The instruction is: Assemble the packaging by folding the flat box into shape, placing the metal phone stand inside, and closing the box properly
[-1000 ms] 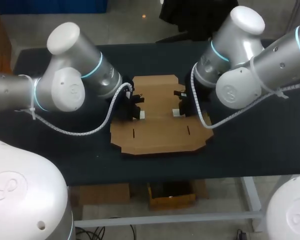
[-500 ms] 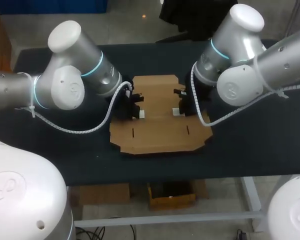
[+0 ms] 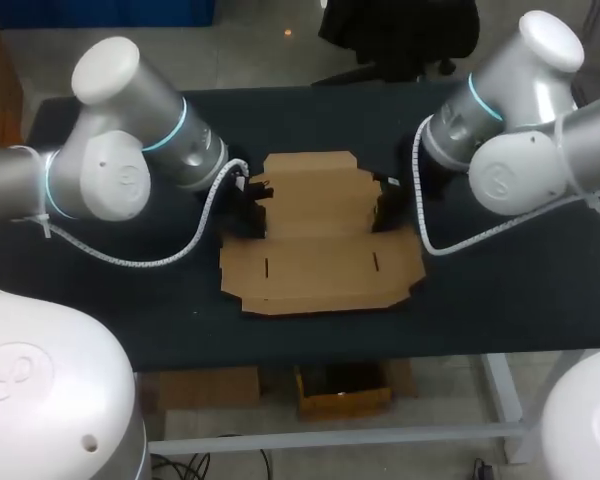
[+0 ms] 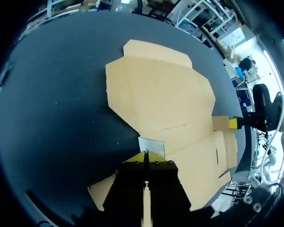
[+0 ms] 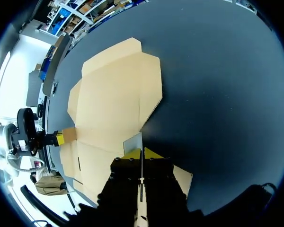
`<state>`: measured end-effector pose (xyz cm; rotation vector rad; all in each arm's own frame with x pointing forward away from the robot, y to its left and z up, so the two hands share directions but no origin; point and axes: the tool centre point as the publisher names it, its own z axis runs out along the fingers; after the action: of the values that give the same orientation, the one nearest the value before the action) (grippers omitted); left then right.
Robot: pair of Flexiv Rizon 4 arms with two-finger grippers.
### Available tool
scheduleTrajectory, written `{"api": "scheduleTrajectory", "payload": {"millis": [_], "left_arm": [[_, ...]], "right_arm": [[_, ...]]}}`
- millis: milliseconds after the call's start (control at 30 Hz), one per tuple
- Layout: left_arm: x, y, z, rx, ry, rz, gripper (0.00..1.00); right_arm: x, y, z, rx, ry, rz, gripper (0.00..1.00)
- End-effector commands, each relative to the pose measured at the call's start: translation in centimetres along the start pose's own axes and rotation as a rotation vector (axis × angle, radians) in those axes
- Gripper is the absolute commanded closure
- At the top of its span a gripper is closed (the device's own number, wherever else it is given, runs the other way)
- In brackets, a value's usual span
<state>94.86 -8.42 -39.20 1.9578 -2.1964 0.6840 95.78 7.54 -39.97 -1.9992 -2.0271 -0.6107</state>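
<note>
Tabletop [image 3: 500, 300]: flat box [image 3: 320, 240] edges within jaws

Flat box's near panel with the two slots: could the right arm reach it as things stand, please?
Probably yes: that part of the flat box lies bare, and the right tool, seemingly pinching its side flap, is close.

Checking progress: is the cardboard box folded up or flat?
Mostly flat: the box lies spread on the table; left gripper and right gripper pinch its side flaps.
</note>
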Motion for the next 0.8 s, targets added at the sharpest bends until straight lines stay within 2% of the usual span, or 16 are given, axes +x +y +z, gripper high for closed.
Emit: {"api": "scheduleTrajectory", "payload": {"millis": [33,267,533,800], "left_arm": [[0.1,0.0,-0.4,0.003,-0.027,-0.007,1.0],[-0.9,0.0,-1.3,0.018,-0.071,-0.042,1.0],[-2.2,0.3,-3.9,0.05,-0.12,-0.086,1.0],[-3.5,0.5,-6.1,0.031,-0.102,-0.094,1.0]], "right_arm": [[-0.9,0.5,-0.2,0.034,0.056,0.0,1.0],[-2.1,0.5,-1.0,0.045,0.081,0.009,1.0],[-3.6,0.8,-3.8,0.038,0.093,-0.001,1.0],[-5.2,1.0,-6.1,0.037,0.113,-0.012,1.0]]}}
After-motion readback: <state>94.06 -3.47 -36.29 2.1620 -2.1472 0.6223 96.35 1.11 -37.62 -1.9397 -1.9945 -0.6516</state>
